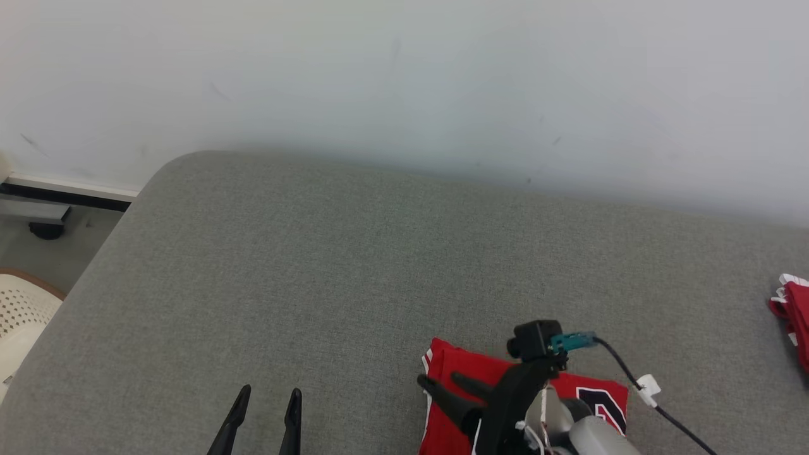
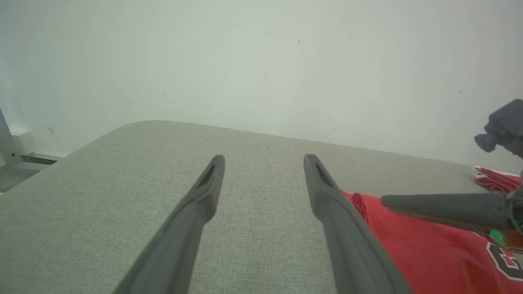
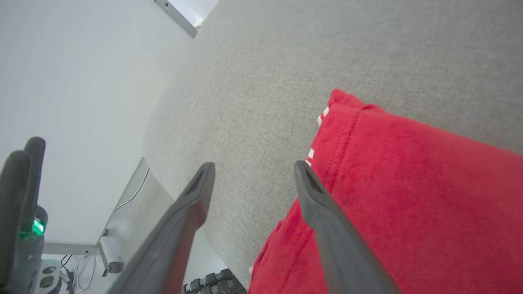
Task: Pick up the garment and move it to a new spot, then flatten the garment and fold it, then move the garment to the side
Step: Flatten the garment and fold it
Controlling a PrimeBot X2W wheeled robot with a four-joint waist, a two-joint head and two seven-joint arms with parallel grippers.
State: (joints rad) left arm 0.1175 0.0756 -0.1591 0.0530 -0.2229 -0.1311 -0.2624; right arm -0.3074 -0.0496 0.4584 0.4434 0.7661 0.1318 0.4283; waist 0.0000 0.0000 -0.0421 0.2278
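Head view: we note the red garment [image 1: 468,366] lying flat on the grey upholstered surface [image 1: 316,265], at its near edge right of centre. The right gripper [image 1: 439,379] lies above the garment, pointing left. The left gripper [image 1: 270,392] stands well apart over bare fabric. A second red item [image 1: 793,309] sits at the far right.

Left wrist view: we find the left jaws released and empty, with the garment just beside the right-hand finger.

Right wrist view: we find the right jaws released and gripping nothing, one finger above the garment's hem, the other over grey fabric.
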